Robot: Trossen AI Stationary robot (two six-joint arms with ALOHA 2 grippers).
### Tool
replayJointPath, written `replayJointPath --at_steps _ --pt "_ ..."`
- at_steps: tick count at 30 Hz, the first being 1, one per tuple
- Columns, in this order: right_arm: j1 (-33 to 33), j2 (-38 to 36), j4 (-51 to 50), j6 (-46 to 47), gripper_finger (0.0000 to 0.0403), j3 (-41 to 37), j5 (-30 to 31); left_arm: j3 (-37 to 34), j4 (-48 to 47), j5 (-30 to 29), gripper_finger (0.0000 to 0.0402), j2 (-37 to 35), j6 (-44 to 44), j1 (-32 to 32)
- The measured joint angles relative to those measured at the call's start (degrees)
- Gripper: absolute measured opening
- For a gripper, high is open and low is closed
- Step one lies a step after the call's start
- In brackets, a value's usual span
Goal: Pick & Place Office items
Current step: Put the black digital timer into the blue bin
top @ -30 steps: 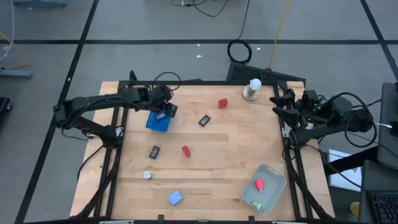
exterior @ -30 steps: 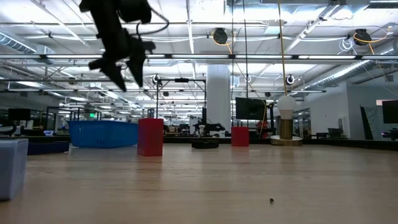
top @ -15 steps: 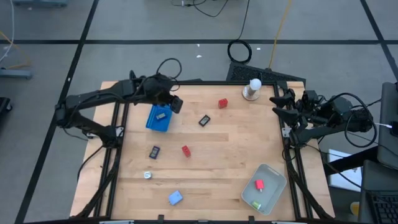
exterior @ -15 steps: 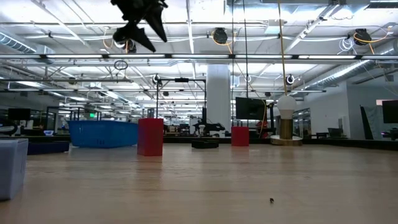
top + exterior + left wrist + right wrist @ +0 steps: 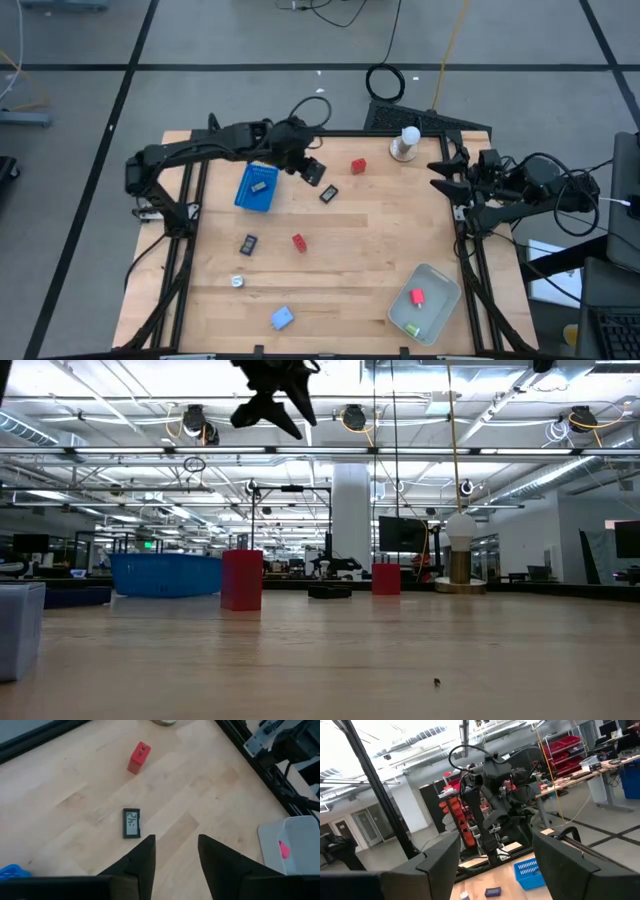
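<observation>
The left gripper [image 5: 314,171] hangs above the far-left part of the wooden table [image 5: 380,240], raised well off the surface, as the low view shows it up near the ceiling lights. In its wrist view the two dark fingers [image 5: 142,860] stand with a gap between them and nothing in it; whether they are fully closed cannot be told from that gap alone. Just beside the gripper in the overhead view lies a small black digital display, the same piece that sits just ahead of the fingertips in the wrist view. On the gripper's other side rests a blue basket [image 5: 256,187] with a small dark piece [image 5: 261,184] inside it. A red block [image 5: 358,166] stands farther along the far edge, between the gripper and the white knob-topped stand [image 5: 406,143]. Nearer the middle lie a second red block [image 5: 299,242] and another small black display [image 5: 248,243], both well apart from the gripper. A silvery-white piece [image 5: 238,282] and a blue bit [image 5: 282,318] lie toward the near edge. The translucent tray [image 5: 447,296] at the near right corner holds a red piece [image 5: 416,297] and a green one [image 5: 412,328]. The right gripper [image 5: 440,172] waits at the table's right edge with its fingers spread and empty.
</observation>
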Motion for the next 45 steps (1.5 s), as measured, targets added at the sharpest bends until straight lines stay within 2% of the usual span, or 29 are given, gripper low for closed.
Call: replayJointPath --at_steps 8,12,16,21,24,30,33,36,45 --pt "-0.11 0.00 -0.07 -3.63 0.0242 0.00 4.59 16.30 -15.99 0.03 0.0132 12.80 2.70 -0.02" --pt "-0.17 0.00 -0.05 -6.75 0.0242 0.00 4.72 20.39 -17.50 0.43 0.0131 16.15 6.99 -0.24" --pt "-0.17 0.04 -0.33 -8.86 0.0242 0.00 6.74 20.81 -14.44 0.21 0.0131 16.50 10.62 -0.47" --pt "-0.20 0.07 -2.22 -10.06 0.0242 0.00 12.89 20.81 -12.82 0.06 0.0131 16.48 13.35 -0.39" --pt "-0.20 0.02 -2.25 -11.33 0.0242 0.00 13.73 20.81 -12.44 0.09 0.0131 16.48 14.95 -0.39" --pt "-0.20 0.01 -6.73 -11.27 0.0242 0.00 13.00 20.81 -12.49 0.05 0.0131 16.48 15.17 -0.40" --pt "-0.20 -1.81 -7.88 -11.19 0.0242 -0.07 10.08 20.81 -12.60 0.10 0.0131 16.48 14.30 -0.26" --pt "-0.17 -5.64 -9.93 -12.11 0.0242 -0.07 9.86 20.81 -12.60 0.11 0.0131 16.48 11.91 -0.26" --pt "-0.13 -19.99 -26.48 -8.30 0.0242 0.02 4.05 20.79 -12.41 -1.02 0.0131 16.48 6.30 -0.26"
